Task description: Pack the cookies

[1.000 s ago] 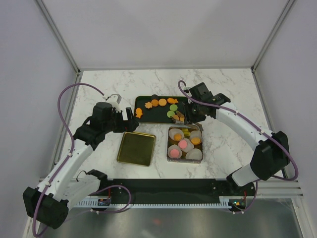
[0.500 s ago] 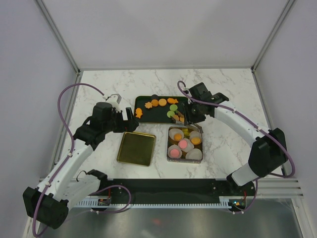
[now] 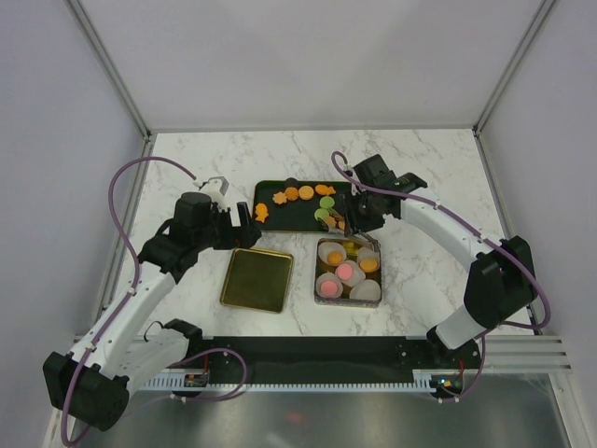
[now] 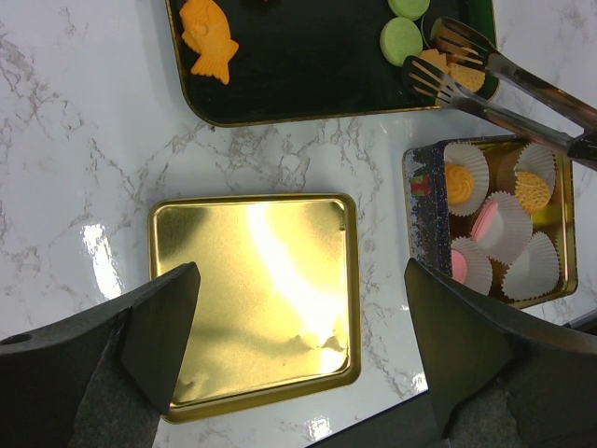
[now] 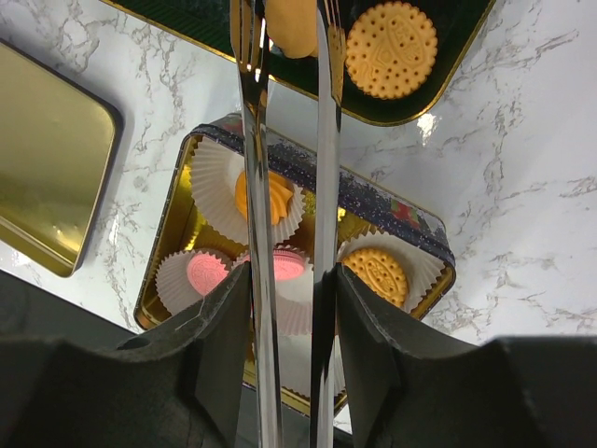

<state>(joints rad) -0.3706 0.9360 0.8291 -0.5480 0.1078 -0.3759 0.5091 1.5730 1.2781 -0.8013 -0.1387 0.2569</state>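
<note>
Orange, flower and fish cookies [image 3: 298, 193] and green ones [image 4: 401, 39] lie on a dark tray [image 3: 298, 217]. My right gripper [image 5: 291, 289] is shut on metal tongs [image 5: 322, 187]. The tong tips straddle an orange cookie [image 5: 291, 28] at the tray's near right corner, beside a round orange one [image 5: 392, 49]; whether they pinch it I cannot tell. Just in front stands an open tin [image 5: 373, 201] of white paper cups, some holding orange, yellow and pink cookies. My left gripper [image 4: 298, 345] hangs open over the gold lid [image 4: 252, 299], holding nothing.
The gold lid [image 3: 256, 279] lies left of the tin [image 3: 317, 271] on the marble table. A fish cookie [image 4: 210, 42] sits at the tray's left end. Grey walls enclose the table on three sides.
My right arm has shifted only slightly, keeping the tong tips at the tray corner. The left arm has not moved.
</note>
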